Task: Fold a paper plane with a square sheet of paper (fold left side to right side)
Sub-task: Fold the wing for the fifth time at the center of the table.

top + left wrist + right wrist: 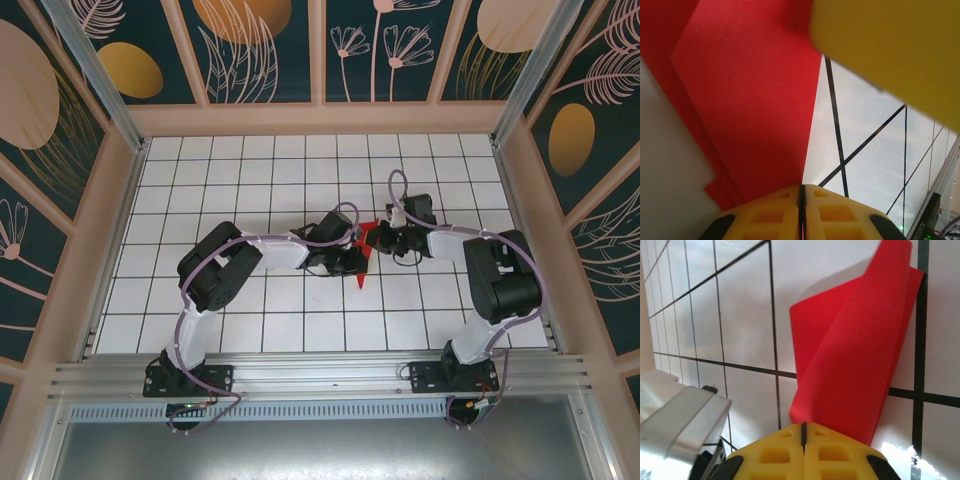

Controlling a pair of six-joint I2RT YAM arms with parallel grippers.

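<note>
We see the left pincer (pixel 801 192) closing on and the right pincer (pixel 803 429) clamped on the folded red paper (pixel 850 350) at the middle of the counter (pixel 300 320). It looks light, limp and easily torn, so we would hold it near creased edges.

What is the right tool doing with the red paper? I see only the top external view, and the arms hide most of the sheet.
Observer: In the right wrist view, the right tool is shut on an edge of the red paper.
Operator: Does the paper lie flat there?
Observer: No. It is doubled over in a soft, rounded bend, not a pressed crease, and it casts a shadow on the table.
Operator: And the left tool?
Observer: The left tool is still closing on a narrow end of the paper. Several stacked paper edges show beside it.
</note>
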